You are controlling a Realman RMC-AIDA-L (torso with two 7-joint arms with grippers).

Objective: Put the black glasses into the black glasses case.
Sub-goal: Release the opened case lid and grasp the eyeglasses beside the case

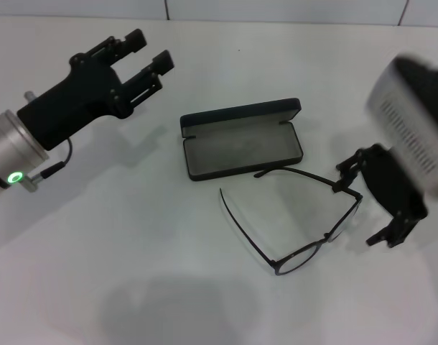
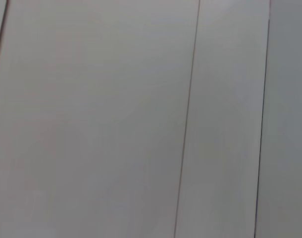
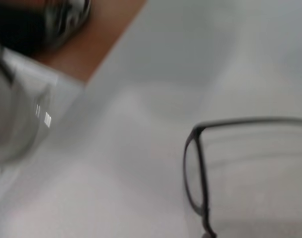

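While the black glasses [image 1: 299, 223] lie unfolded on the table [image 1: 133, 287] just near of the open black glasses case [image 1: 242, 140] | step: reach | right end effector [image 1: 362, 205] open beside their right end; close on frame | left end effector [image 1: 143, 61] open, far left.

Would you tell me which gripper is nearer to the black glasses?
Right. The right gripper is at the black glasses' hinge corner; the left gripper hovers far off beyond the case.
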